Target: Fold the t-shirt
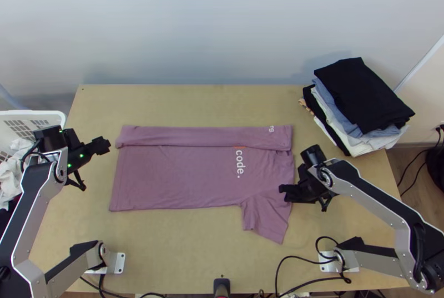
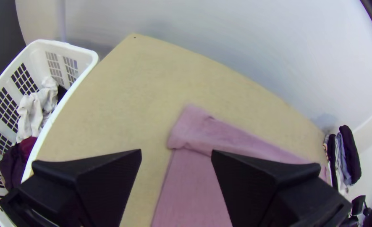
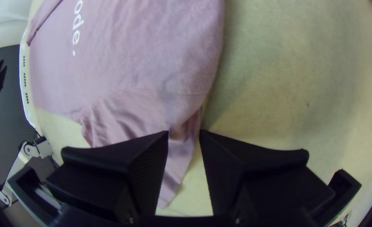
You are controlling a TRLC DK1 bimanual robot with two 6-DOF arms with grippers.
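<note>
mauve t-shirt (image 1: 177,176) lies flat, far side folded over, sleeve outspread.

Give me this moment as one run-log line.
t-shirt: far side folded over, near sleeve out | left gripper: jaws apart, off hem end | right gripper: jaws apart, near shoulder

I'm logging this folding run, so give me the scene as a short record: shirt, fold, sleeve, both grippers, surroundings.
shirt: pink t-shirt, lying on the table, hem end left, lettering up
fold: far side turned over in a long band
near sleeve: sticking out toward the table's near edge, not folded in
left gripper: open, just off the hem end
right gripper: open, at the shirt's near right corner, by the sleeve
far right: stack of folded clothes
far left: white basket holding clothes
</note>
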